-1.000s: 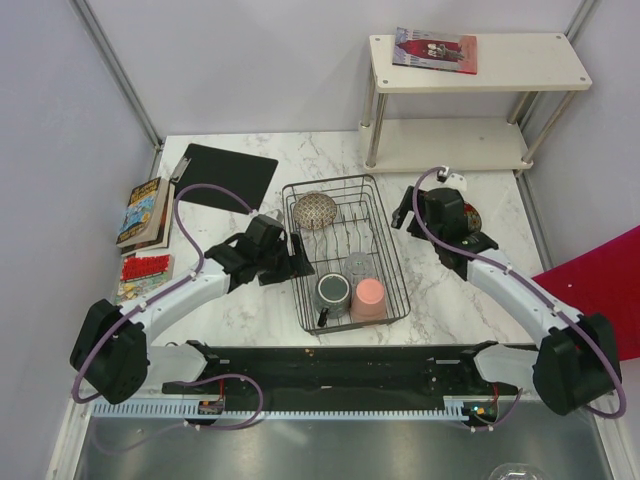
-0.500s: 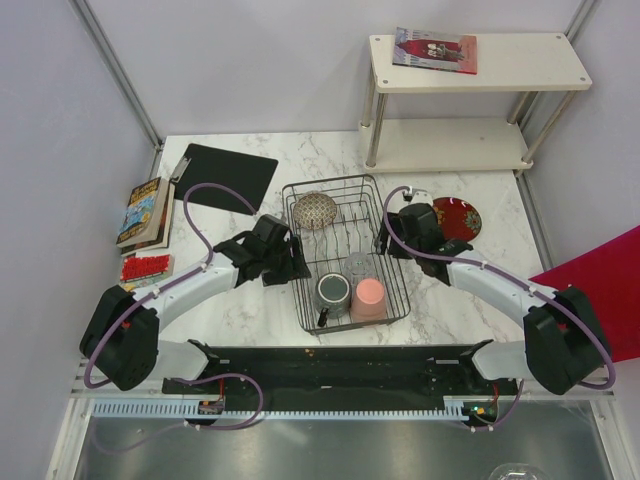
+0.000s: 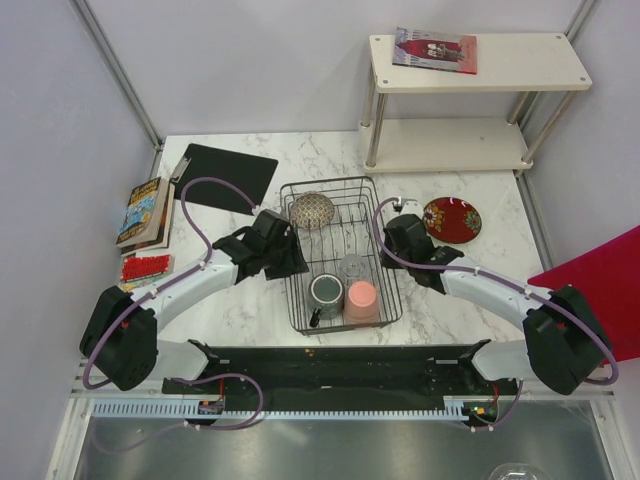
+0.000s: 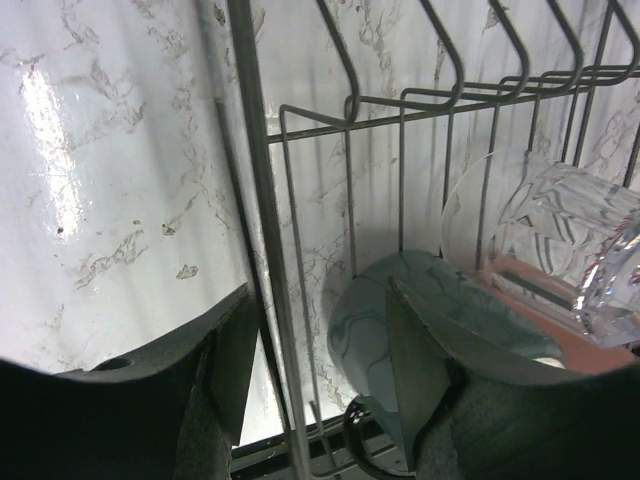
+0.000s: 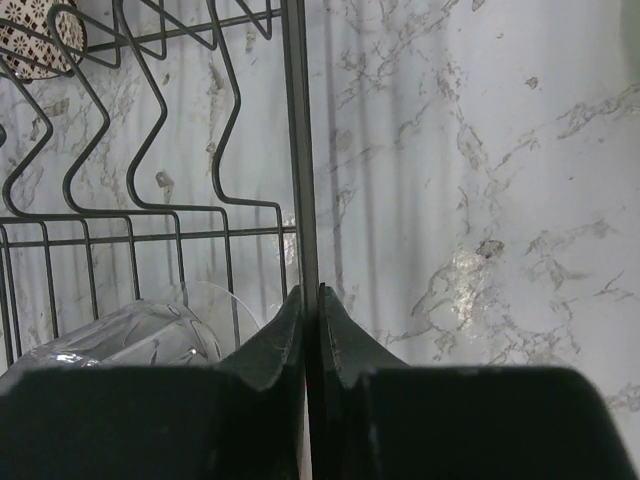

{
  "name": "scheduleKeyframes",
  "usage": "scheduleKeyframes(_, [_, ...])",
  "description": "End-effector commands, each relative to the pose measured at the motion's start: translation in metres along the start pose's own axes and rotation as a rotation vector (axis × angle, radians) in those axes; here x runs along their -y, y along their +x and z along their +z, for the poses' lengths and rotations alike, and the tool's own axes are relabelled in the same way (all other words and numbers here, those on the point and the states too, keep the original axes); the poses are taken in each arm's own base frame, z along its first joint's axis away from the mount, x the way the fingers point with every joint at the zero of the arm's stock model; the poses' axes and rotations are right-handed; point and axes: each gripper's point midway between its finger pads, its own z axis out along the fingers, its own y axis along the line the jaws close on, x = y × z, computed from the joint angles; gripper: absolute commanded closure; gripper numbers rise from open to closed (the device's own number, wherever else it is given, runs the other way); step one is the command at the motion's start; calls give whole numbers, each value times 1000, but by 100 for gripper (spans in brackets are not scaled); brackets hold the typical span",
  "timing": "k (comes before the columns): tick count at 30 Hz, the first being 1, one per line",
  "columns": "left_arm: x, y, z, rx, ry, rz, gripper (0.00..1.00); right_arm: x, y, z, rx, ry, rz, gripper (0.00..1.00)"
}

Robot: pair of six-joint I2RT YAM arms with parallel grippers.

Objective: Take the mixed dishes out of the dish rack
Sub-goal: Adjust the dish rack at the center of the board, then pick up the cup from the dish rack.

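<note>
The black wire dish rack (image 3: 335, 225) stands mid-table. In it are a speckled bowl (image 3: 312, 209), a dark grey mug (image 3: 327, 292), a pink cup (image 3: 361, 297) and a clear glass (image 3: 355, 266). A red patterned plate (image 3: 452, 219) lies on the table to the rack's right. My right gripper (image 5: 310, 312) is shut on the rack's right rim wire (image 5: 299, 150); the glass (image 5: 120, 338) lies just inside. My left gripper (image 4: 320, 370) is open astride the left rim wire (image 4: 262, 240), which stands free between the fingers (image 4: 228, 372). The mug (image 4: 372, 325) sits just beyond.
A flat black mat (image 3: 225, 172) lies at the back left. Books (image 3: 145, 212) and a red brush (image 3: 148, 268) line the left edge. A white two-tier shelf (image 3: 450, 150) with a book (image 3: 435, 50) on top stands at the back right.
My right gripper swung left from over the red plate to the rack's right rim and closed on it. My left gripper edged onto the left rim and its jaws narrowed.
</note>
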Motion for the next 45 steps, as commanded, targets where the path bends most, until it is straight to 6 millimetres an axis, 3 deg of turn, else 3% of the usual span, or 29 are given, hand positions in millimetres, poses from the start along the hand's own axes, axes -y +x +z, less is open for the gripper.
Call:
scheduleKeyframes(1, [9, -20, -6, 54, 5, 24, 41, -28, -7, -8, 32, -73, 21, 88])
scheduleKeyframes(5, [8, -24, -8, 61, 1, 29, 41, -30, -8, -9, 34, -72, 14, 86])
scheduleKeyframes(8, [6, -30, -12, 75, -8, 34, 37, -30, -18, -14, 56, -62, 3, 63])
scheduleKeyframes(9, [6, -35, -15, 91, -10, 31, 36, -27, -20, -17, 61, -47, -2, 47])
scheduleKeyframes(12, [4, -44, -23, 121, -22, 35, 26, -27, -35, -28, 92, -37, -16, 24])
scheduleKeyframes(15, [2, -53, -29, 149, -35, 33, 18, -25, -50, -40, 123, -12, -38, 12])
scheduleKeyframes(21, [-4, -69, -44, 198, -41, 9, 12, -25, -90, -73, 202, 13, -80, 5])
scheduleKeyframes(24, [-4, -74, -51, 219, -32, 9, 11, -49, -99, -94, 227, -120, -126, 5])
scheduleKeyframes(26, [-4, -74, -53, 222, -27, 15, 11, -70, -91, -110, 237, -225, -198, 5])
scheduleKeyframes(28, [-5, -72, -53, 218, -27, 20, 11, -78, -79, -120, 243, -263, -247, 4])
scheduleKeyframes(32, [-7, -69, -52, 213, -31, 19, 11, -101, -41, -139, 211, -330, -343, 2])
scheduleKeyframes(38, [-7, -70, -53, 216, -30, 21, 11, -107, 2, -145, 163, -338, -419, 2])
scheduleKeyframes(45, [-8, -64, -51, 200, -23, 5, 11, -104, 36, -138, 104, -333, -429, 2])
